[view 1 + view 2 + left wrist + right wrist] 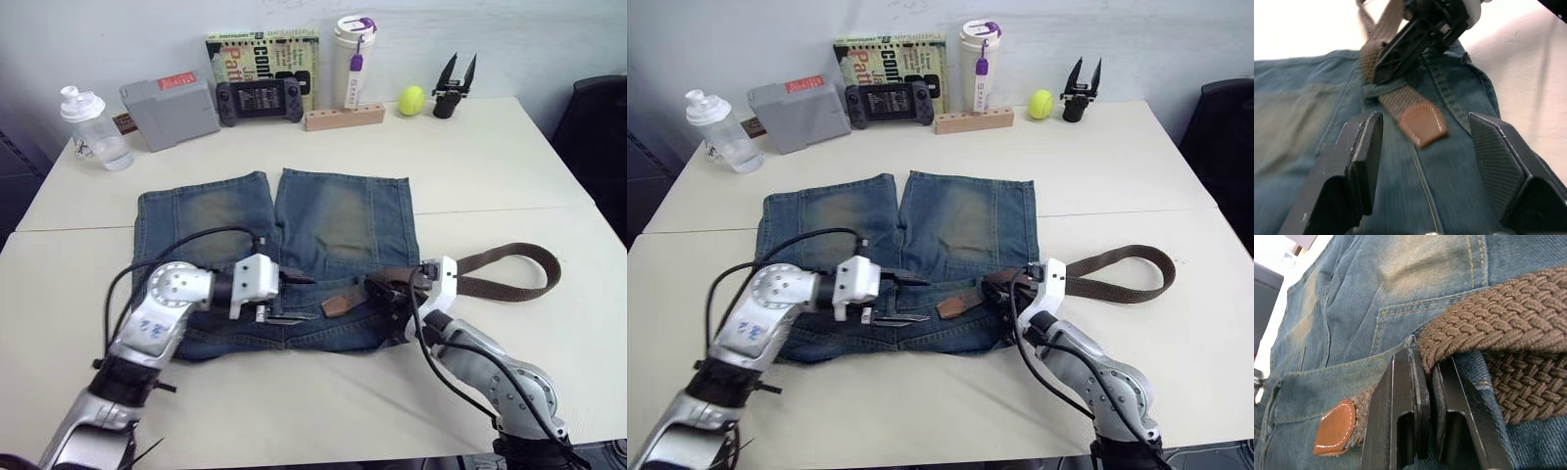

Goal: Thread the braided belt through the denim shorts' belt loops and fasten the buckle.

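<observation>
The denim shorts (294, 235) lie flat in the middle of the pale table (490, 157), waistband toward the robot, with faded brownish patches on both legs. The braided belt (509, 274) is brown and woven; its long part curls in a loop on the table to the robot's right of the shorts, and its leather tip (1420, 125), tan with white stitching, rests on the denim at the waistband, having passed under 1 of the belt loops (1386, 89).

The right gripper (1425, 396) is at the right end of the waistband, its 2 black fingers nearly together and clamped on the woven belt just behind the tip. The left gripper (1422, 161) is released, its 2 fingers spread wide on either side of the leather tip, just above the denim and holding nothing.
</observation>
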